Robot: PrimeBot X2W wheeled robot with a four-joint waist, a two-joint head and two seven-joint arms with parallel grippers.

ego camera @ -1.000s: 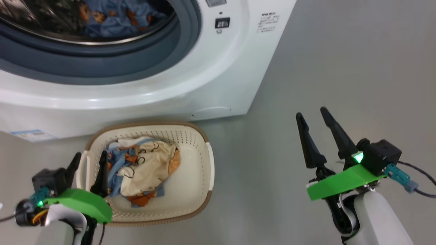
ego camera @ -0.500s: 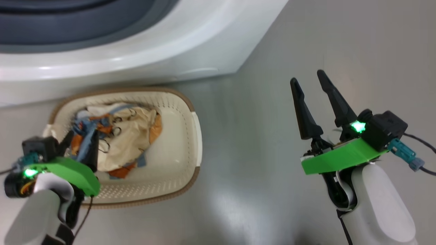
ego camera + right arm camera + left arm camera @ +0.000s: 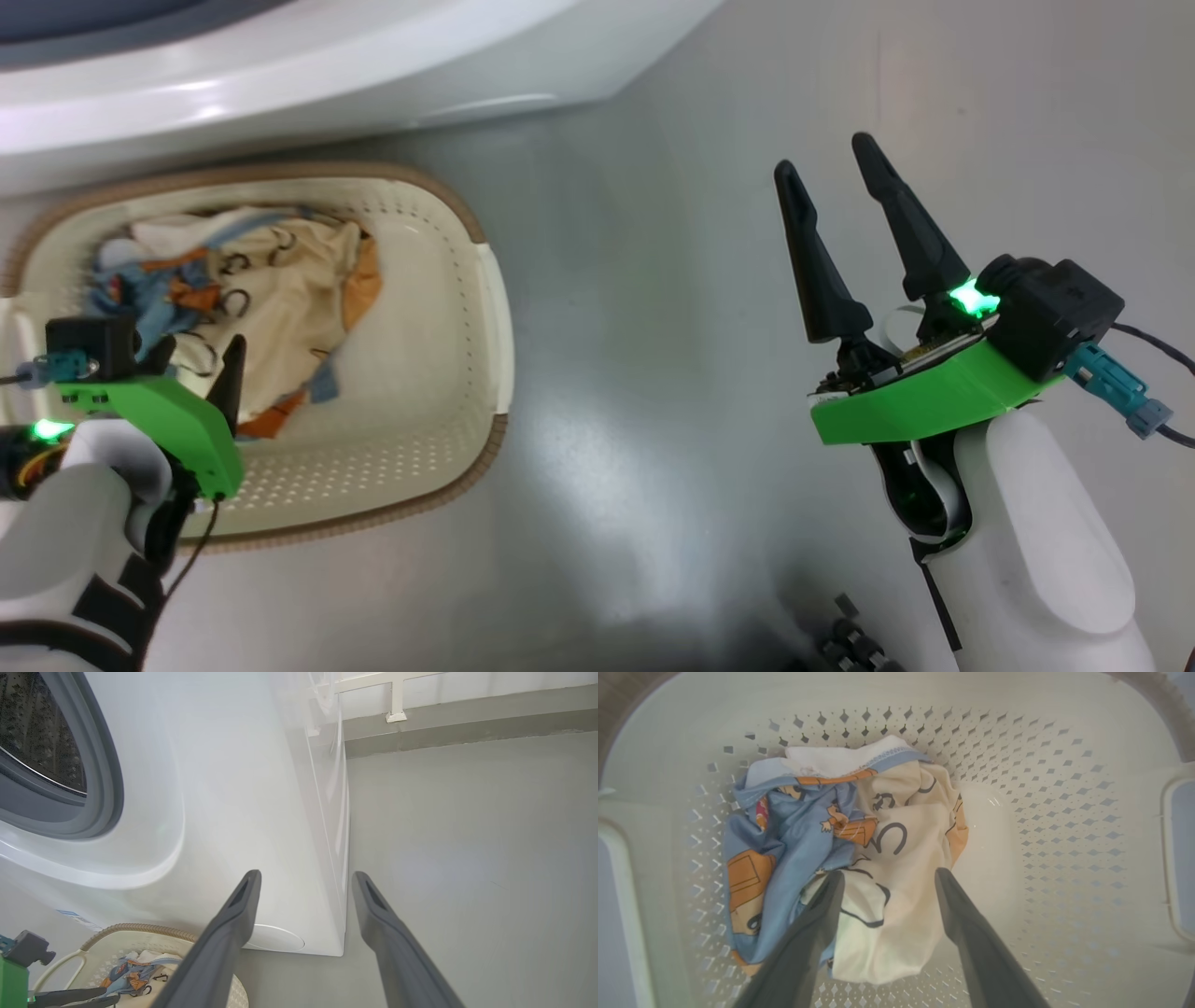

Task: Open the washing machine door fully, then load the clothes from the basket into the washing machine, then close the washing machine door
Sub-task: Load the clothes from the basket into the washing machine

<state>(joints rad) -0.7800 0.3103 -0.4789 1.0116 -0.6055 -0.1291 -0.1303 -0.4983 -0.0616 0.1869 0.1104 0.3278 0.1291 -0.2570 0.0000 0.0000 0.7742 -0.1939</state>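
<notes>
Hovers with left gripper point(image 3: 888, 873) spread wide, empty, over clothes point(image 3: 845, 854) in basket point(image 3: 1064, 812); holds right gripper point(image 3: 822, 154) spread, empty, above floor point(image 3: 653, 327).

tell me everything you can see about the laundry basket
The basket is a small cream-white plastic tub, a rounded rectangle, its walls pierced with small holes, with a brown woven band round the rim and a handle cut-out at each end. It stands upright on the grey floor, close before the washing machine. The clothes, blue and cream, lie crumpled toward one side. The left gripper, open, hangs over them.
</notes>
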